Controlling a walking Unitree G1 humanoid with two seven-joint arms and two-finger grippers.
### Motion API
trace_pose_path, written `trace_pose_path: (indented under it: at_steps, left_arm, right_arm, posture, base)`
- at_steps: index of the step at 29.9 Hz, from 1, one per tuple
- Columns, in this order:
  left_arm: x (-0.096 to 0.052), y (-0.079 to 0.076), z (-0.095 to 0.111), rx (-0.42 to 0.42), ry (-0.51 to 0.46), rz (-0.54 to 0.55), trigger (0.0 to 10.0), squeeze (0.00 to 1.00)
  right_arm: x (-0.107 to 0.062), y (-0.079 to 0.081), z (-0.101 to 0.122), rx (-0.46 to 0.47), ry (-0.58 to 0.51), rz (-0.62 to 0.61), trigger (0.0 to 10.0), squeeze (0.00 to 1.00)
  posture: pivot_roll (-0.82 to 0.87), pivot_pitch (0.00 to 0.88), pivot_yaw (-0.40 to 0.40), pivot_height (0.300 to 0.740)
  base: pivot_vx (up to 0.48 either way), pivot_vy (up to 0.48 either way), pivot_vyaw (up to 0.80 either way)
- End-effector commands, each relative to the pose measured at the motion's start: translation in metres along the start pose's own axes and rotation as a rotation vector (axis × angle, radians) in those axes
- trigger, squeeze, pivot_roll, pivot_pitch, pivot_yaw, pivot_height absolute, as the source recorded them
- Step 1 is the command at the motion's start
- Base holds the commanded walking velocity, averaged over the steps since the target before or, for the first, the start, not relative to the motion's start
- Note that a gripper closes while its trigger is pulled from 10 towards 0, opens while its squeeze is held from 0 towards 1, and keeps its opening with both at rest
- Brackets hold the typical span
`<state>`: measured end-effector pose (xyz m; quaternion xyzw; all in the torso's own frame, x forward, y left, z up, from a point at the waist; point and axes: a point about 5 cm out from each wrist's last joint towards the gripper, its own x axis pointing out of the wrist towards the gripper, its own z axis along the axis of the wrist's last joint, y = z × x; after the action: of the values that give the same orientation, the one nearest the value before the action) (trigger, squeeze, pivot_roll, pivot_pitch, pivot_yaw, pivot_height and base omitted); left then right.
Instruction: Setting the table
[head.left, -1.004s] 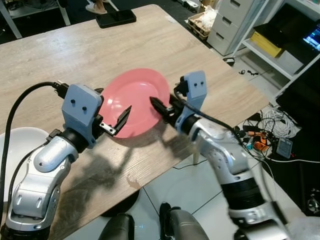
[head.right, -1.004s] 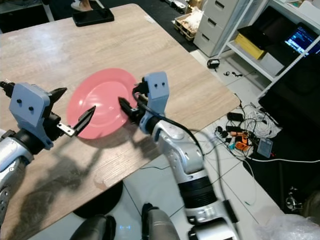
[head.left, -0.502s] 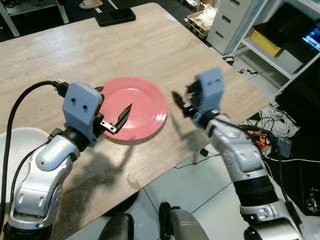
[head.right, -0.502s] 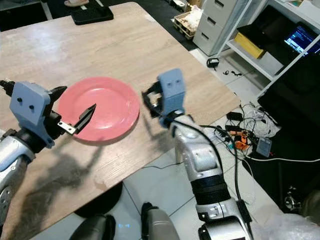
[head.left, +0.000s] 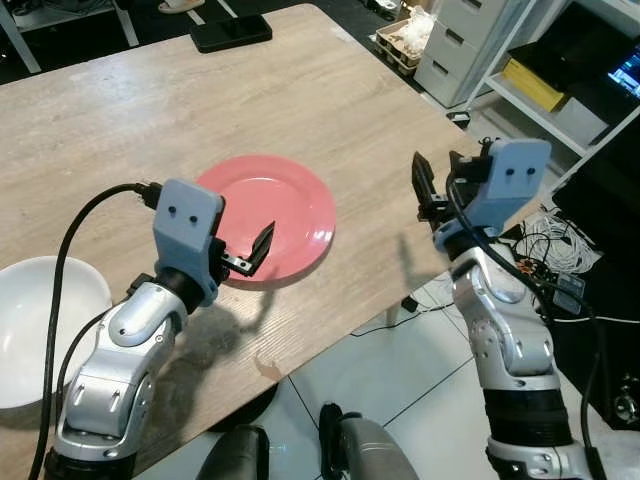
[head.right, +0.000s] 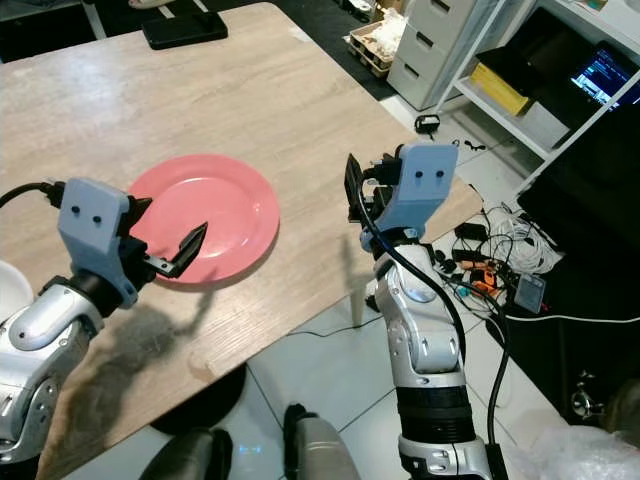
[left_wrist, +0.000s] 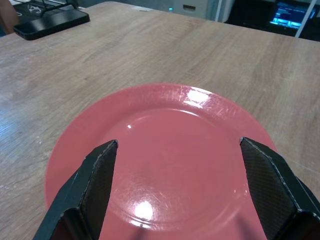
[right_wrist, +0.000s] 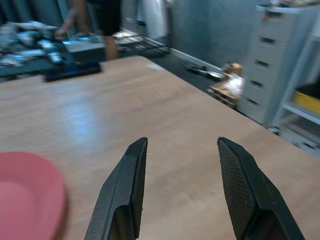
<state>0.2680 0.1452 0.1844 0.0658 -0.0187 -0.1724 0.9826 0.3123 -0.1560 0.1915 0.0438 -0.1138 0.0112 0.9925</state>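
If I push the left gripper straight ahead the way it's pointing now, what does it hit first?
Probably nothing nearby: the open left gripper points almost level, out over the pink plate. How far above it is unclear.

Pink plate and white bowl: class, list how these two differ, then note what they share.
The pink plate is flat and shallow; the white bowl is deeper. The plate lies mid-table near the open left gripper; the bowl sits at the table's near left edge, partly cut off. Both are round, empty and upright.

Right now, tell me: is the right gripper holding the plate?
No. The right gripper is open and raised beside the table edge, apart from the plate.
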Motion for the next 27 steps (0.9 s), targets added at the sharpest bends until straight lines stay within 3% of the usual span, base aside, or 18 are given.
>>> trace_pose_path:
  at_steps: [1, 9, 16, 21, 27]
  left_arm:
    - [0.002, -0.001, -0.003, -0.001, 0.011, 0.004, 10.0, 0.00]
    - [0.006, 0.002, -0.001, -0.016, 0.007, 0.028, 10.0, 0.00]
    - [0.007, 0.004, -0.007, -0.075, 0.031, 0.109, 10.0, 0.00]
    - [0.008, 0.003, -0.006, -0.092, 0.024, 0.106, 10.0, 0.00]
    - [0.007, 0.002, -0.004, -0.097, 0.013, 0.094, 10.0, 0.00]
  right_arm:
    - [-0.002, -0.009, -0.006, -0.003, 0.018, -0.047, 10.0, 0.00]
    - [0.001, -0.012, -0.005, -0.003, 0.015, -0.060, 10.0, 0.00]
    - [0.000, -0.003, -0.009, -0.005, 0.027, -0.029, 10.0, 0.00]
    - [0.001, -0.002, -0.010, -0.009, 0.027, -0.022, 10.0, 0.00]
    - [0.002, -0.001, -0.011, -0.010, 0.030, -0.016, 10.0, 0.00]
  posture:
    - [-0.05, 0.092, 0.013, 0.740]
    - [-0.05, 0.087, 0.009, 0.740]
    - [-0.05, 0.080, 0.003, 0.740]
    - [-0.05, 0.079, 0.004, 0.740]
    - [-0.05, 0.077, 0.002, 0.740]
  base:
    - [0.000, 0.000, 0.00]
    - [0.000, 0.000, 0.00]
    - [0.000, 0.000, 0.00]
    - [0.000, 0.000, 0.00]
    - [-0.283, 0.000, 0.00]
